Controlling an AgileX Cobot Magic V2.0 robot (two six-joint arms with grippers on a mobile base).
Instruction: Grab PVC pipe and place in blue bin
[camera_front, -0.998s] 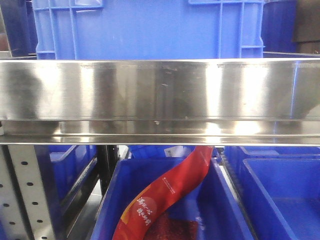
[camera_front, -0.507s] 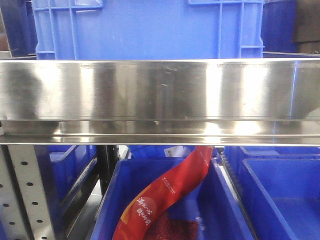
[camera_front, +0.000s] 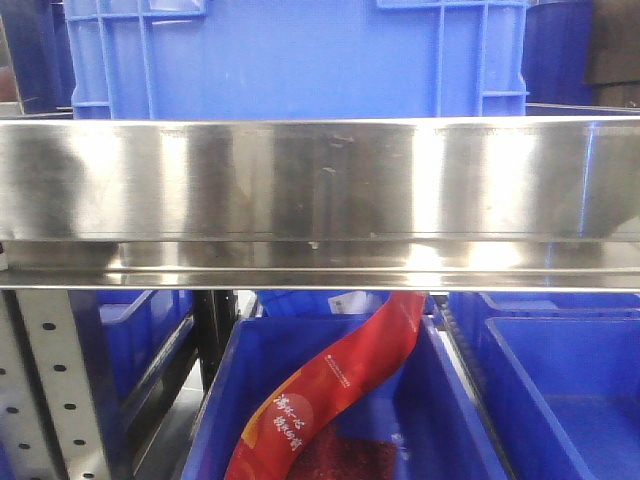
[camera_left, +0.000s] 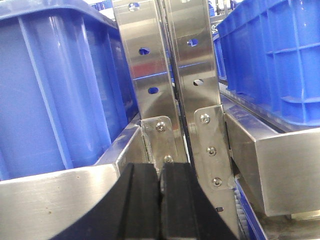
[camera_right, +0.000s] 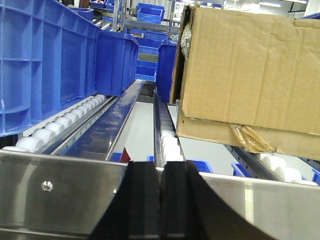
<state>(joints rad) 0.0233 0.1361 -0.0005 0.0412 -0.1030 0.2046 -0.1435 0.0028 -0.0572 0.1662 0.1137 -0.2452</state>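
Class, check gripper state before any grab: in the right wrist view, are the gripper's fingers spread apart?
No, the right gripper shows its two black fingers pressed together with nothing between them.

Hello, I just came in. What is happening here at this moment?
Nothing is being handled yet. The left gripper and the right gripper are both shut and empty, each hanging in front of a steel shelf rail. Blue bins sit on the shelves, a cardboard box is on the rollers, and a red bag lies in a lower bin. No PVC pipe is visible.
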